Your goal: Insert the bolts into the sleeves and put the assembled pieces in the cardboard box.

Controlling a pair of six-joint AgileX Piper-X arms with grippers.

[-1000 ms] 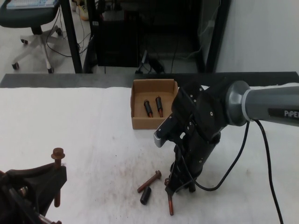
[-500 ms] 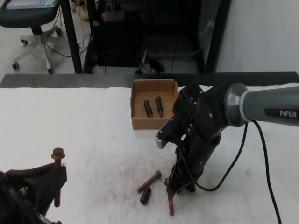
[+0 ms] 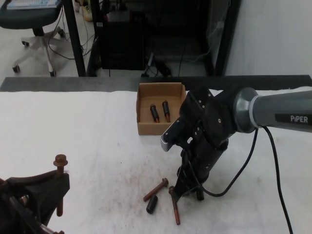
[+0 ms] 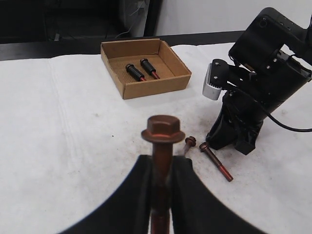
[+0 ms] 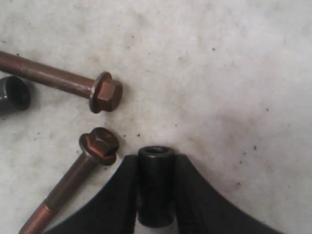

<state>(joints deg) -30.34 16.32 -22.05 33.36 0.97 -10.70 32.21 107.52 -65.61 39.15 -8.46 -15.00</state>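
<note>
bolt point(image 4: 162, 134) is pinched upright in the left gripper point(image 4: 163, 168), head up, shank running down between the fingers. sleeve point(image 5: 156, 195) is clamped in the right gripper point(image 5: 156, 163) down at the bench point(image 3: 97, 131), lying along the fingers with an open end showing past the tips. they're well apart, sleeve off to the bolt's right, so i'd guess both arms need to meet and line up the axes. a loose bolt point(image 5: 97, 145) lies just beside the sleeve.

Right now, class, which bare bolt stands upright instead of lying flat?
The bolt clamped in the left gripper, head up; the other two bare bolts lie flat on the bench beside the right gripper.
</note>
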